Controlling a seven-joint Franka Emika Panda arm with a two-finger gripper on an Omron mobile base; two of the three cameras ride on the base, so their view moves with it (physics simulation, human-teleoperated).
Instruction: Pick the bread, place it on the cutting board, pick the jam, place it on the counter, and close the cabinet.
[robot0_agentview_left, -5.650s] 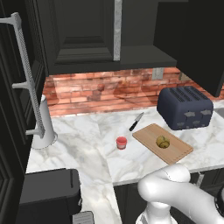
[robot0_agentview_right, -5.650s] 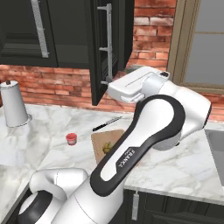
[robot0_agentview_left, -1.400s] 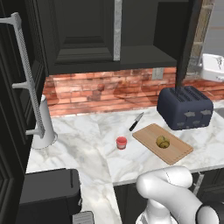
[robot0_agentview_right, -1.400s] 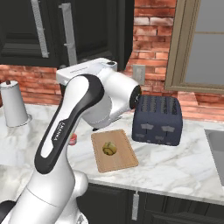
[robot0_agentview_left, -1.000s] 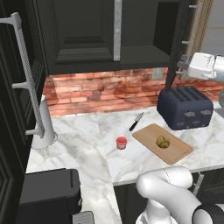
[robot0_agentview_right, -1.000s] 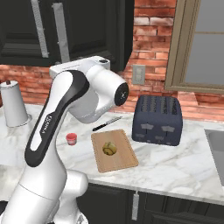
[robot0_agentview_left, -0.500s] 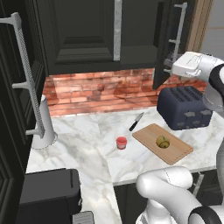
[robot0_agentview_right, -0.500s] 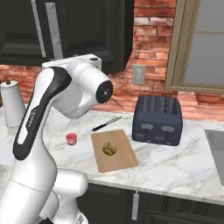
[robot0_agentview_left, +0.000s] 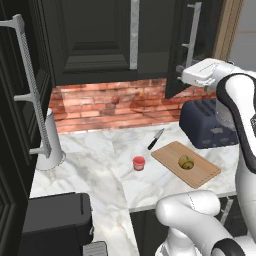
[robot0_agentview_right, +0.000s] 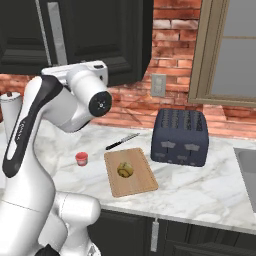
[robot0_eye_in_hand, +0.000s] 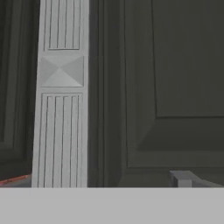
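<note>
A dark blue-grey four-slot toaster (robot0_agentview_left: 207, 124) stands at the right on the worktop by the red brick backsplash (robot0_agentview_left: 107, 102). A black-handled knife (robot0_agentview_left: 156, 139) lies nearby. A cylindrical white canister (robot0_agentview_left: 49, 141) stands far left.

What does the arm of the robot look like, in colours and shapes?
The arm is built of thick, rounded, glossy white segments. A black strip runs along one link, with small pale lettering too blurred to read. Its round joint cap is dark grey. The blocky white hand is boxy and flat-sided. No loose cables are visible.
</note>
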